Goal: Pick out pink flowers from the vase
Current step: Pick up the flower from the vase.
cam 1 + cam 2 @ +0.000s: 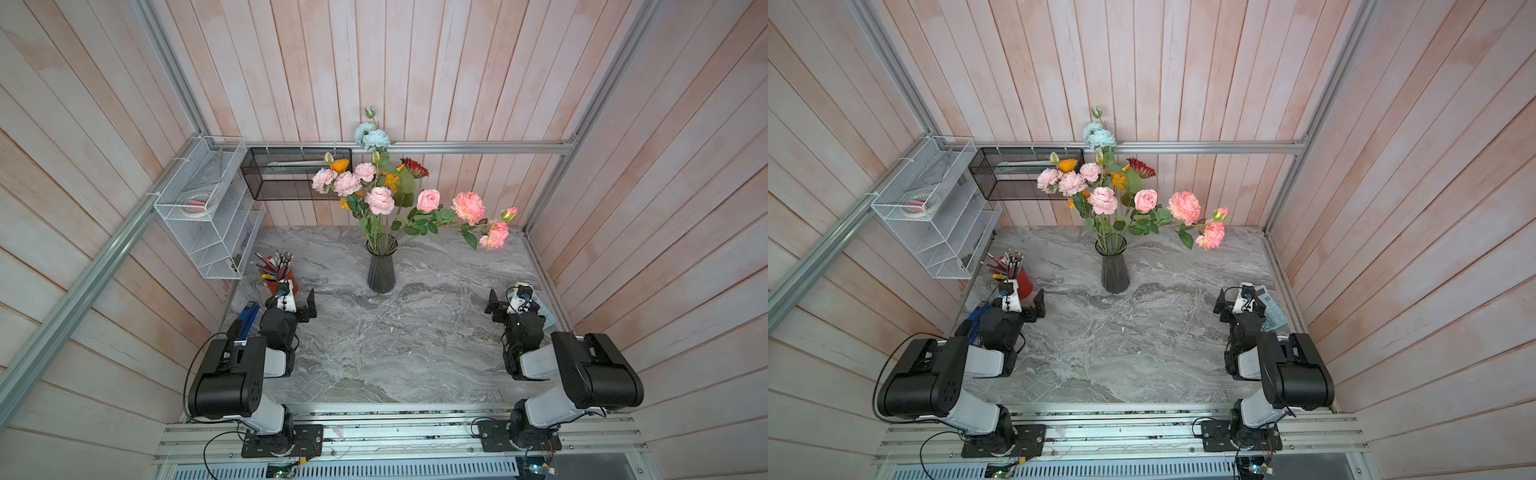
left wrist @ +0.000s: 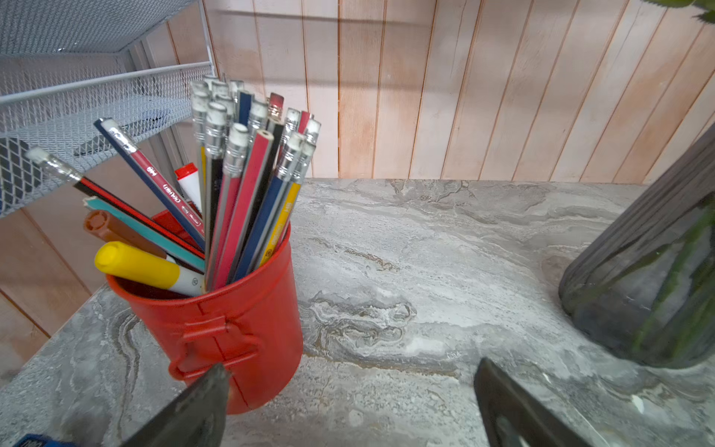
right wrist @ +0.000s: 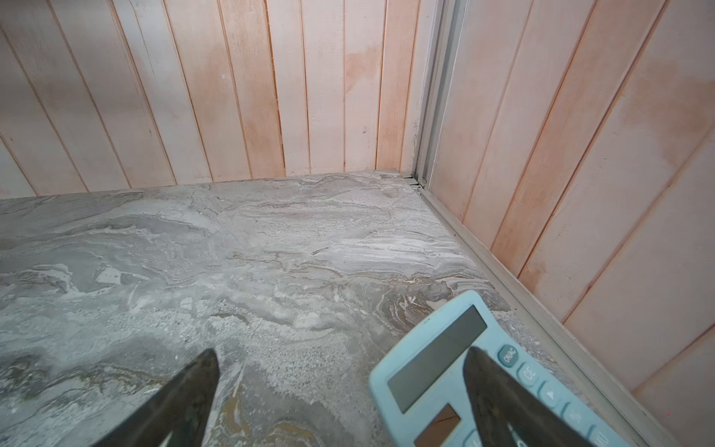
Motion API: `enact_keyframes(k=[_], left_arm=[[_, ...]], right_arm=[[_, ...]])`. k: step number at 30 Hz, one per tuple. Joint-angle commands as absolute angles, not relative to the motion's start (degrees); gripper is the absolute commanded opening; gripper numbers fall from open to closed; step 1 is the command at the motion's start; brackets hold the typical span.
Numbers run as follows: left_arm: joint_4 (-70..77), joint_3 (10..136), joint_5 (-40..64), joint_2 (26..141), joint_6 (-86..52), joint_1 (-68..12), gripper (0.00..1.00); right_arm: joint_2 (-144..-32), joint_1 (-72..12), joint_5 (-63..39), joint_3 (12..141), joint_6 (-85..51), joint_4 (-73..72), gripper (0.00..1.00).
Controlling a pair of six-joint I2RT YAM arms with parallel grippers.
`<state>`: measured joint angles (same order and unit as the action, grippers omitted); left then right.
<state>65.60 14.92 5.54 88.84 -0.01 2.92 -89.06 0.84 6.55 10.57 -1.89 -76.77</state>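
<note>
The picking has not begun. Both arms sit folded at the near side of the tabletop (image 1: 415, 332), well apart from the bouquet. The left claw (image 2: 348, 381) gapes wide and empty just near of the red pencil cup (image 2: 232, 329). The right claw (image 3: 342, 352) is equally wide and empty, with one finger over a pale blue calculator (image 3: 437, 348).

The vase (image 1: 381, 270) stands upright, central and toward the far side, with every stem in it.

Of the pink flowers (image 1: 381, 200) I count seven open heads and one pink bud. Four heads cluster above and left of the rim. One rises right of centre, and two more, with the bud, arch out to the right on a long spray. How many separate stems carry them I cannot tell.

There are also two pale blue blooms (image 1: 372, 136), about three orange flowers (image 1: 340, 165) and one red flower (image 1: 413, 167) — these should be left in.

The next move probably calls for one claw to reach for a pink stem above the rim, close on the stalk rather than the petals and draw it straight up. The right-hand spray looks the easiest to reach — the other claw may need to steady the narrow vase.
</note>
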Motion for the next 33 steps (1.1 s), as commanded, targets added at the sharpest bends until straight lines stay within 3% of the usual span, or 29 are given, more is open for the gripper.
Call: enact_keyframes(k=[1,22,27,30,33], left_arm=[[67.0,15.9,5.3,89.6,-0.5,2.7,1.00],[67.3,15.7,6.2,89.6,-0.4,2.6,1.00],[73.6,12.0,5.3,88.4,-0.8,2.6,1.00],[74.8,9.1,3.4,83.6,-0.8,2.2,0.99],[70.1,8.0,1.6,75.8,-0.5,1.6,0.94]], right_arm=[[-89.8,1.1,7.4,11.5,-2.3,-78.5,0.98],[-89.7,1.1,7.0,11.3,-2.2,-78.7,0.98],[-85.9,-1.5,8.4,6.4,0.3,-85.4,0.98],[-76.5,-5.3,11.2,7.6,3.5,-74.2,0.98],[-68.3,-6.6,7.2,14.0,2.4,-55.1,0.98]])
